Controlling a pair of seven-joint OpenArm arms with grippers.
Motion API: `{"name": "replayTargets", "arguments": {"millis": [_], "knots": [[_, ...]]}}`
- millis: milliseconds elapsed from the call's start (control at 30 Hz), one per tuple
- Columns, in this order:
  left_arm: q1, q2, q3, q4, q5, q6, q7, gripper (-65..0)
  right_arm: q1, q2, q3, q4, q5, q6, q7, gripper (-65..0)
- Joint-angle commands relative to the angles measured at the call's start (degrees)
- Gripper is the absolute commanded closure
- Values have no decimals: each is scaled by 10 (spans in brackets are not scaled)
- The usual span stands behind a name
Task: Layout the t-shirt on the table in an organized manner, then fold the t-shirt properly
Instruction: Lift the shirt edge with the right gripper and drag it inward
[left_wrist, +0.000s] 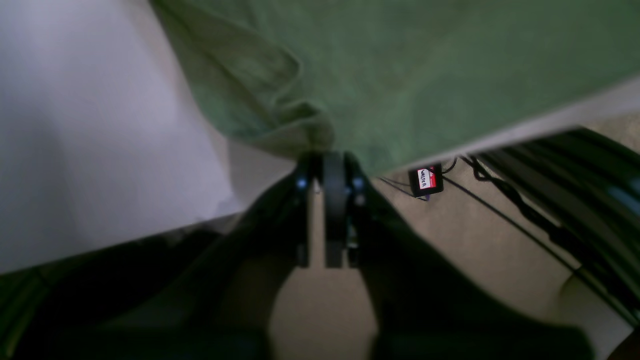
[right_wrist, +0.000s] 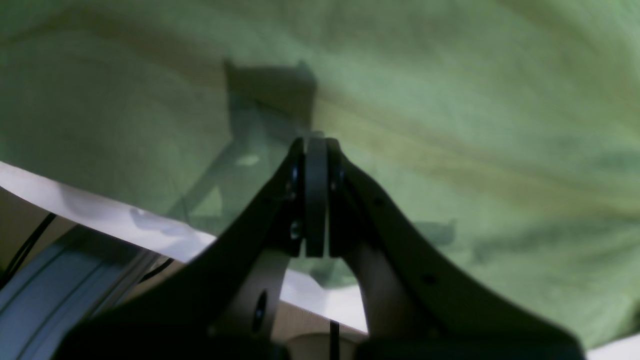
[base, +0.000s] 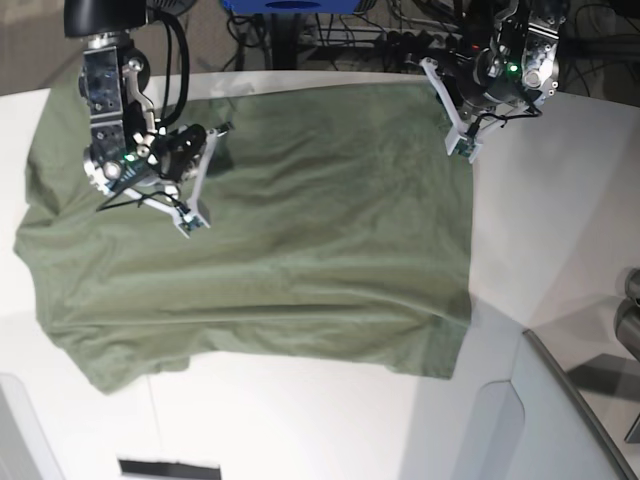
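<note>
1. Left wrist view: left gripper (left_wrist: 330, 162) pinches a bunched fold of the plain olive-green cotton t-shirt (left_wrist: 425, 75) at the white smooth table's (left_wrist: 90, 125) edge.
2. Right wrist view: right gripper (right_wrist: 316, 145) pressed together, empty, over the shirt cloth near the table edge.
3. Base view: t-shirt spread flat across the table's far half; left gripper at its far right corner.

Past the far edge sit a blue thing (base: 290, 5) and tangled black cables (base: 400, 40), a grey slanted panel (base: 560, 420) stands at the near corner, and a small red-and-white tag (left_wrist: 426, 180) hangs over tan carpet (left_wrist: 500, 240).
</note>
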Motion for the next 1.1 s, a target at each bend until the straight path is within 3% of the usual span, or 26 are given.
{"name": "replayTargets", "arguments": {"millis": [0, 300, 367, 567, 700, 933, 1067], "knots": [[6, -4, -3, 18, 2, 0, -4, -79, 14, -1, 0, -7, 1, -1, 4, 0], [38, -4, -56, 33, -1, 0, -6, -79, 69, -9, 6, -150, 1, -1, 42, 0], [36, 0, -71, 35, -3, 0, -28, -77, 79, -10, 25, -181, 2, -1, 48, 0], [19, 42, -72, 53, -3, 0, -66, -77, 81, -24, 81, -201, 2, -1, 55, 0], [-25, 76, -71, 18, -2, 0, -65, -77, 56, -24, 79, -159, 2, -1, 52, 0], [-89, 73, -70, -77, 3, 0, -66, -76, -15, -22, 48, 7, 0, -1, 35, 0], [-98, 62, -66, -124, 3, 0, -92, -76, -46, -21, 96, 58, -1, -1, 35, 0]]}}
